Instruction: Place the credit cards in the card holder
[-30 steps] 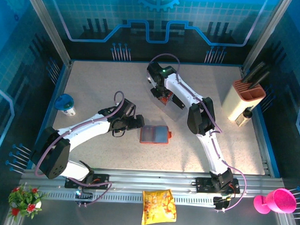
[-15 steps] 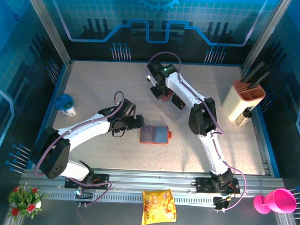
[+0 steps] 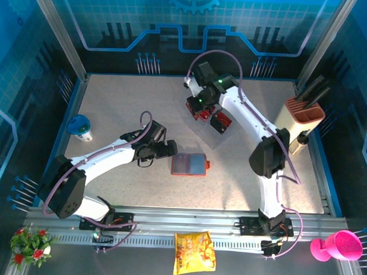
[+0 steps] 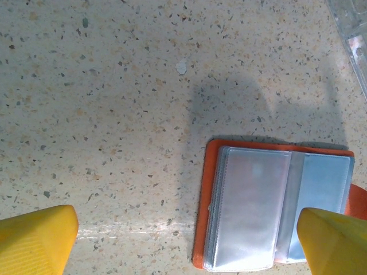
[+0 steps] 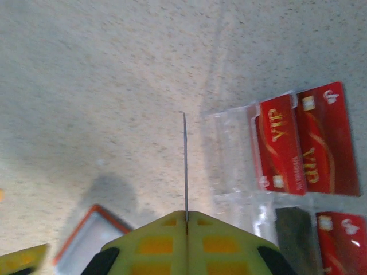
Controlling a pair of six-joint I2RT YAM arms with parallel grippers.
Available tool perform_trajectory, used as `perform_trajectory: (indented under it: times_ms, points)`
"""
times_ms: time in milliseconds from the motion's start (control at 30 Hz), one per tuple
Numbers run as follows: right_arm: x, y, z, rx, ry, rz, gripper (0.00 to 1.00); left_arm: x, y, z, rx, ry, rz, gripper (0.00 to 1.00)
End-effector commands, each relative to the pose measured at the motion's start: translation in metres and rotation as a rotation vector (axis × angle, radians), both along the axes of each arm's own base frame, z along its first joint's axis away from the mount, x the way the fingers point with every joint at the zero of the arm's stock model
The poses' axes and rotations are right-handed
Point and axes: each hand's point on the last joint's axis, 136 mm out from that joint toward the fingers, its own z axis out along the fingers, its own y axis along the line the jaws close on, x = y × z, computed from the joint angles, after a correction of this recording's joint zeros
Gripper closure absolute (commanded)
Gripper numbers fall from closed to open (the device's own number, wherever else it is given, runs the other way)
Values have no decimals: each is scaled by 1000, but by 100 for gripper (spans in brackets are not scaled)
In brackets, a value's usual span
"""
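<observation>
We see a pale speckled table (image 3: 124,105) with blue walls (image 3: 29,60) around it. At the left edge stands a blue cup (image 3: 80,127), and at the right edge a knife block (image 3: 300,120). On the near rail lie a yellow bag (image 3: 194,253), a pink cup (image 3: 338,246) and some flowers (image 3: 30,241). Nothing lies between the rack and the wallet but bare table. The orange wallet (image 4: 269,215) lies open in the middle of the table, its clear pockets up, and we see no card in them. The left gripper (image 4: 186,235) hangs low just beside it, its yellow fingers (image 4: 34,238) spread wide with nothing in them; one finger is over the wallet's corner. Farther back sits a clear rack (image 5: 232,154) with red cards (image 5: 309,143) lying in its slots. The right gripper (image 5: 186,220) is up in the air next to the rack, its fingers pressed tight on one thin card (image 5: 184,166), which we see from its edge.
</observation>
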Motion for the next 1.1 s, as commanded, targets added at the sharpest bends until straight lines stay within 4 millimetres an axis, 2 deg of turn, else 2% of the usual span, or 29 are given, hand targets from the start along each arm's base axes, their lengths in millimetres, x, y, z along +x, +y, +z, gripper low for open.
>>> perform_trajectory:
  times_ms: [0,100,300,633,967,1067]
  points:
    - [-16,11,13,224,51,-66,100,-4,-5,-2,18,18,-51,1]
    - [-32,10,3,359,93,-125,100,-6,-8,-5,43,24,-78,1]
    - [-64,2,-37,534,181,-237,100,-12,-12,-14,116,37,-143,1]
    - [-101,-14,-88,641,243,-343,100,-23,-15,-31,193,68,-203,1]
    - [-118,-18,-118,712,232,-392,100,-26,-19,-35,222,71,-227,1]
    - [-118,-17,-119,750,214,-394,100,-26,-18,-37,233,76,-228,1]
